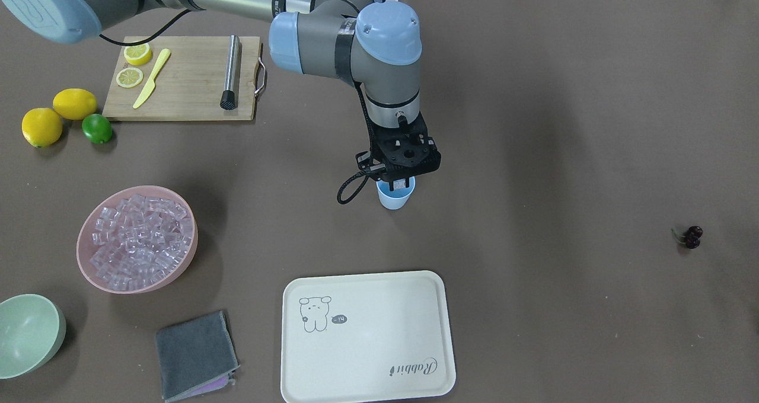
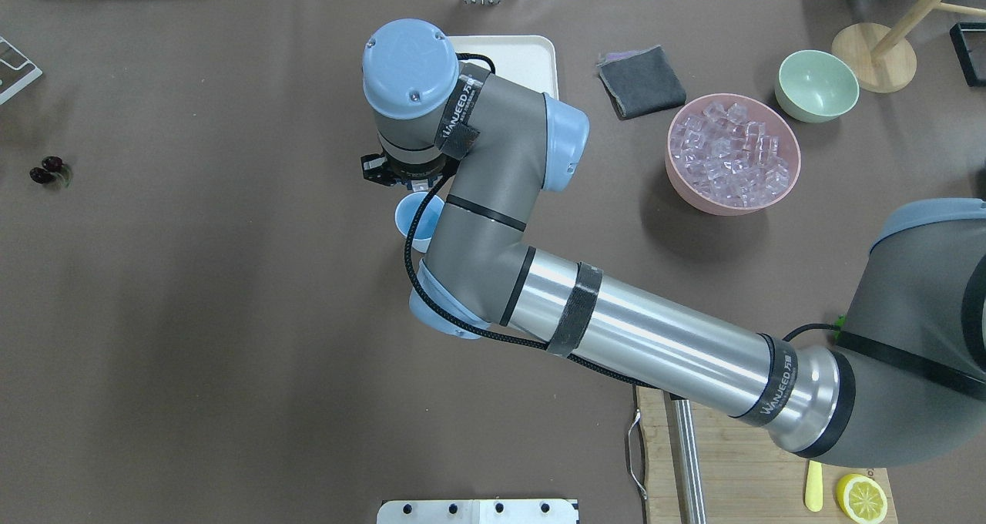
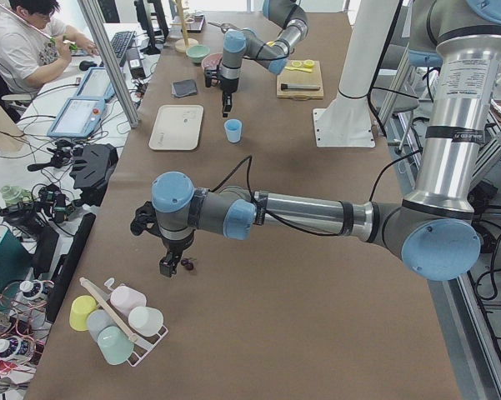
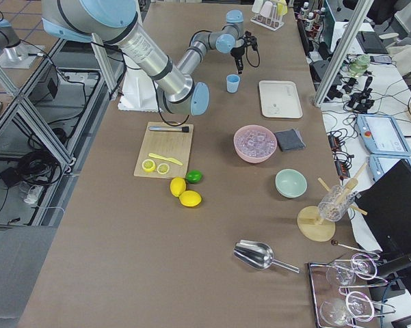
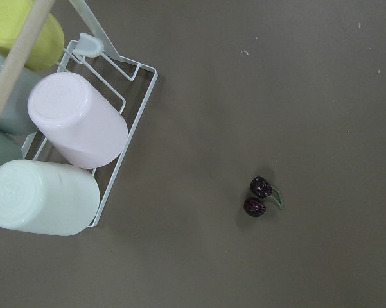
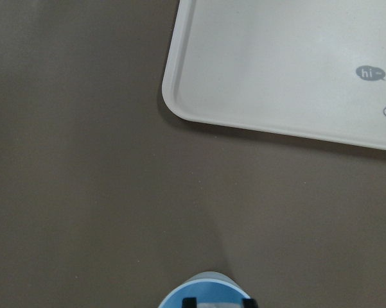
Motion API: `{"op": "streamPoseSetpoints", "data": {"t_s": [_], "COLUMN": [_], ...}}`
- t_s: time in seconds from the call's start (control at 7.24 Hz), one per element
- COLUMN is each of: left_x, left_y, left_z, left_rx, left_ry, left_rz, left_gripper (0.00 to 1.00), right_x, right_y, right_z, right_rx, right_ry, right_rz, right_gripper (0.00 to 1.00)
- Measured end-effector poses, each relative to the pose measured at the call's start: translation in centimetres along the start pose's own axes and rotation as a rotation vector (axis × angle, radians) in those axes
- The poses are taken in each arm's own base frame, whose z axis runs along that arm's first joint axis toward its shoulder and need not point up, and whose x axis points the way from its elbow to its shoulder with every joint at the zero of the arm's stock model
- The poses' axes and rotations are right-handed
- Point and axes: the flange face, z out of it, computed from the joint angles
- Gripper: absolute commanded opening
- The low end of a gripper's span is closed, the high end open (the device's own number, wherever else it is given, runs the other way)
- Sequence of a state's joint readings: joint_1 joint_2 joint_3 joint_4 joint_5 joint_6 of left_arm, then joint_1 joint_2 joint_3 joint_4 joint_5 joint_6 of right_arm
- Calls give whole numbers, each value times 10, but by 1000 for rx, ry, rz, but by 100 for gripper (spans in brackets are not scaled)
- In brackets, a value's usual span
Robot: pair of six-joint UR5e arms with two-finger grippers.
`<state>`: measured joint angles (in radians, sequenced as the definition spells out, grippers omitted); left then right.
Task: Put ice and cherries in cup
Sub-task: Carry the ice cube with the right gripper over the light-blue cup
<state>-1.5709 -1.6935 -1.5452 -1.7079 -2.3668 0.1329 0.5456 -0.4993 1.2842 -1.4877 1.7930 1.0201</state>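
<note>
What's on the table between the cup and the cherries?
Nothing; the overhead view shows only bare table between the cup and the cherries.

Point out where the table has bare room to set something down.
Widest bare stretch: between the cup and the cherries. The tray also lies bare. Crowded: the robot's right end, with pink bowl, cutting board, citrus, cloth and green bowl.

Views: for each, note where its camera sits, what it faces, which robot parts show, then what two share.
Front-facing: across table, facing robot; right arm over cup.
Overhead: behind robot, looking down; right arm.
Exterior left: table's left end; left arm near, right far.
Exterior right: table's right end; right arm.
Left wrist: down on cherries; no body.
Right wrist: down on tray; fingertips.
Shared: front-facing and overhead show cherries.
</note>
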Motion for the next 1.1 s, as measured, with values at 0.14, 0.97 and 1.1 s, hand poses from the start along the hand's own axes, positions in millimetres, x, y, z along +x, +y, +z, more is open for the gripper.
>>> {"op": "streamPoseSetpoints", "data": {"t_s": [0.14,0.97,1.1], "left_x": [-1,-1,-1], "left_y": [0,-1,-1], "left_z": [1,1,1], "left_rx": [-1,0,0], "left_ry": [0,-1,-1], "left_rz": [-1,-1,0], "left_gripper": [98,98,98], "right_x": [-5,-12,-12], "right_y": [7,23,19], "right_z": [5,17,13], "right_rx": [6,29,36], "right_ry": [9,29,25], "right_rz": [-7,-37,-35], "right_gripper": [0,99,99]}}
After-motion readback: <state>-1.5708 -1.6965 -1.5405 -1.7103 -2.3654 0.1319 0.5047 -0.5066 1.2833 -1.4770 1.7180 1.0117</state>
